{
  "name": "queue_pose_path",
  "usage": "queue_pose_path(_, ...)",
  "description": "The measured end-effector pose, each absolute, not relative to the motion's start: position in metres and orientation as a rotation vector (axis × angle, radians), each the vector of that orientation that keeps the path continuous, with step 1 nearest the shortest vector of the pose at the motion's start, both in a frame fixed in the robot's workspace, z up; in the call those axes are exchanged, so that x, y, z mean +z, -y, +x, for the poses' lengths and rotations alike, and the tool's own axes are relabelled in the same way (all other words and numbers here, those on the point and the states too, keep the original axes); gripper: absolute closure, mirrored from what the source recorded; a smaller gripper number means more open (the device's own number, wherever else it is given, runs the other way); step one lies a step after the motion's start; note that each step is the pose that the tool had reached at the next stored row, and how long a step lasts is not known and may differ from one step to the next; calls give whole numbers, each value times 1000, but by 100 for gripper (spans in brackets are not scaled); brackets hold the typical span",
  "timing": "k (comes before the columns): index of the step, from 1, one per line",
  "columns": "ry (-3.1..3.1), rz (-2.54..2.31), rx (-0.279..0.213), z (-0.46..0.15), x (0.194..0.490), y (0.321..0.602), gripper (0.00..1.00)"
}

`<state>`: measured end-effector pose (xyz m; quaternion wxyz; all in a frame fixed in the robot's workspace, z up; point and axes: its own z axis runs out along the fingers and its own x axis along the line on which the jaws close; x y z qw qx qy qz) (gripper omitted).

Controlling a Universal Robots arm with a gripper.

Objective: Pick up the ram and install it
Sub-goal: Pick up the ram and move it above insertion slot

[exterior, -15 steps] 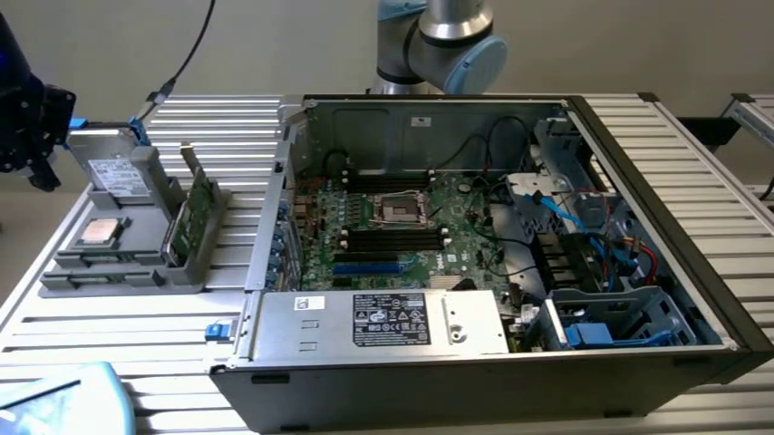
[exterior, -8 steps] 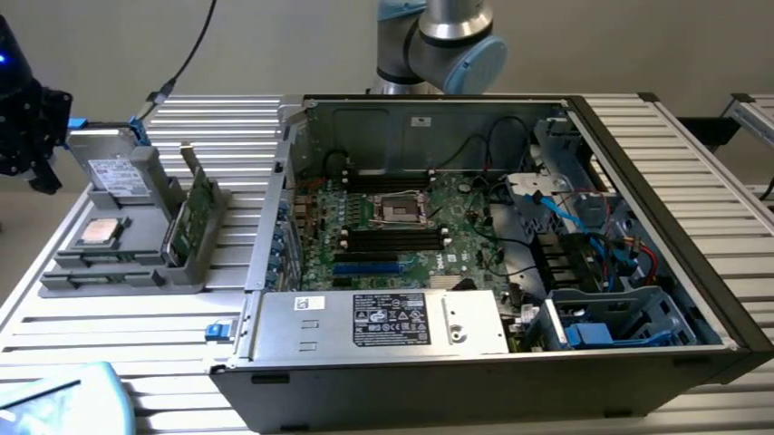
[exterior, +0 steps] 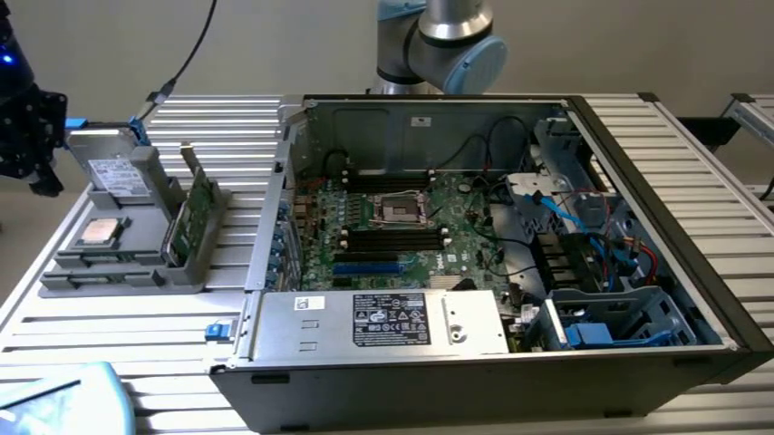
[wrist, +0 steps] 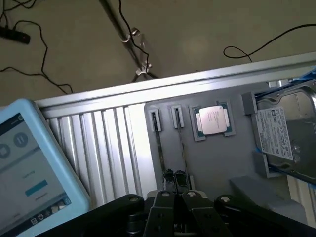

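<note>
Gripper: you've got the gripper (wrist: pixel 176 200) pinched tight, fingers together and nothing between them. It hangs well above the tray and touches nothing.
Ram: your ram (exterior: pixel 194 222) is not picked up yet. It stands on its long edge in a narrow holder of the tray, at the end closest to the tablet.
Wrist view of the ram: you're looking down on two narrow holders side by side, each with a thin dark line along it. Whether both lines are sticks, I can't tell.
Tray: the grey tray (exterior: pixel 85 272) sits on the table (exterior: pixel 181 118), just beside the case on the exterior view's left.
CPU: the CPU (exterior: pixel 100 232) lies flat in its square pocket mid-tray, next to the ram holders.
Drive: the drive (exterior: pixel 121 177) stands upright at the tray's far end.
Case: the case (exterior: pixel 653 145) lies on its side, open towards you, with the board (exterior: pixel 454 204) exposed inside.
Slots: long black slots (exterior: pixel 393 237) lie on the board beside the processor socket (exterior: pixel 400 208), well apart from the ram.
Arm: a grey-and-blue joint of the arm (exterior: pixel 441 41) rises behind the case's back wall.
Tablet: a blue-framed tablet (wrist: pixel 29 163) rests on the table's near corner, screen lit.
</note>
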<state>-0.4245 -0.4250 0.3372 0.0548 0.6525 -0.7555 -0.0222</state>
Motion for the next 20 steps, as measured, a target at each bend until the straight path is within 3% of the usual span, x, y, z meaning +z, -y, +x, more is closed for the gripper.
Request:
queue_pose_path(9, 2206, 2080, -65, -425, 336, 425, 88)
queue_pose_path(11, 2206, 2080, -65, -424, 336, 425, 82)
queue_pose_path(13, 2206, 2080, -65, -425, 336, 425, 69)
queue_pose_path(20, 2203, 2088, -60, -425, 327, 425, 69)
